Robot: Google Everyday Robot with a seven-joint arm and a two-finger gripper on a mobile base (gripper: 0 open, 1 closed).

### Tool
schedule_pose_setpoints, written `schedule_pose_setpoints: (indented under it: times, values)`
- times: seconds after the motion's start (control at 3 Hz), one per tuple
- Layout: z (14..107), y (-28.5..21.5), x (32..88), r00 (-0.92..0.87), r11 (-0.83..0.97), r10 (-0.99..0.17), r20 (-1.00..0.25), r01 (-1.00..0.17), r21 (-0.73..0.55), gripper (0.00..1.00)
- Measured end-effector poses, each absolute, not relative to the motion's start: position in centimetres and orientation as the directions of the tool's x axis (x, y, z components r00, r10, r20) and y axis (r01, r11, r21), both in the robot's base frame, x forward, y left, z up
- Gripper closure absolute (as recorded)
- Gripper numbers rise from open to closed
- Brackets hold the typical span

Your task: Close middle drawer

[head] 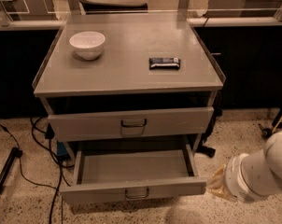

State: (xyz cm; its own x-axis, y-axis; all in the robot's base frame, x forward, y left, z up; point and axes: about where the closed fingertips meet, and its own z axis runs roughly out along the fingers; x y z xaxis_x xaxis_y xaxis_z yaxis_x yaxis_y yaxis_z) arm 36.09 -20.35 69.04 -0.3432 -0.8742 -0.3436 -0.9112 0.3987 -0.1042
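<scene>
Grey metal, the middle drawer (131, 168) is seen pulled well out beneath the topmost drawer (94, 124). The pincer (216, 184) is held just beside its front right corner; whether it is apart or together cannot be told.

A grey table (127, 73) stands on a speckled floor (253, 139). Behind it a dark panel (253, 64) runs under a pale ledge (243, 20). Black cables (52, 197) trail at its left. The hand (216, 185) hangs low at its right. Dim, warm light.
</scene>
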Motion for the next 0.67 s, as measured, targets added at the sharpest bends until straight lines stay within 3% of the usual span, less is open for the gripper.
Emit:
schedule_pose_setpoints:
  times: [0.67]
  values:
    - [59.4,-21.5,37.5,-0.304,0.405,-0.827,-0.473,-0.905,-0.127,1.0]
